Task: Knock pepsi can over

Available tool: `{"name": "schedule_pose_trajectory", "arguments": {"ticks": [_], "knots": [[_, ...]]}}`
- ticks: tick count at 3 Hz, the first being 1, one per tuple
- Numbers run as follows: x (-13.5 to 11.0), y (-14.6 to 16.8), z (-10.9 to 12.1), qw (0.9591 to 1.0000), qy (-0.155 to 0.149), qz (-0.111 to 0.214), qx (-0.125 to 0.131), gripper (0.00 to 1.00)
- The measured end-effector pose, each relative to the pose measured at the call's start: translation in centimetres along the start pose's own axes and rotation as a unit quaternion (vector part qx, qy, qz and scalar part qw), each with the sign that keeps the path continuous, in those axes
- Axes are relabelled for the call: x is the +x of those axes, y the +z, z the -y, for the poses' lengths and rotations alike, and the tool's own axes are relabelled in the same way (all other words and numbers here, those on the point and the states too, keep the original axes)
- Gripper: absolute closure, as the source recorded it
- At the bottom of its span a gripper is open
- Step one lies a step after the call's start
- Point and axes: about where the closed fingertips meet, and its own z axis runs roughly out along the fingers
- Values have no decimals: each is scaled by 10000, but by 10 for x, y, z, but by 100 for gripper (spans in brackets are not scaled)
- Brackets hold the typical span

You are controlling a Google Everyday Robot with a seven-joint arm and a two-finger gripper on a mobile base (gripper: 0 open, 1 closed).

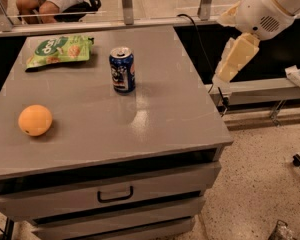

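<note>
The pepsi can (122, 69) is dark blue with a silver top and stands upright on the grey cabinet top (155, 129), toward the back and slightly left of the middle. My gripper (231, 64) is a cream-coloured piece hanging from the white arm (270, 4) at the upper right. It hovers past the right edge of the cabinet top, well to the right of the can and apart from it. It holds nothing that I can see.
A green snack bag (59, 49) lies at the back left of the top. An orange (35, 120) sits at the left front. Drawers with a handle (115, 194) face front. A rail (260, 90) and a cable run to the right, above speckled floor.
</note>
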Motion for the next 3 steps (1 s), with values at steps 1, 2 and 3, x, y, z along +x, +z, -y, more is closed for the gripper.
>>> {"name": "schedule_pose_trajectory", "arguments": {"ticks": [1, 2, 3], "knots": [[-22, 28, 40, 9980, 85, 619, 128, 0], [-45, 57, 61, 9893, 161, 1439, 162, 0], [-76, 83, 69, 9777, 87, 2091, 182, 0]]}}
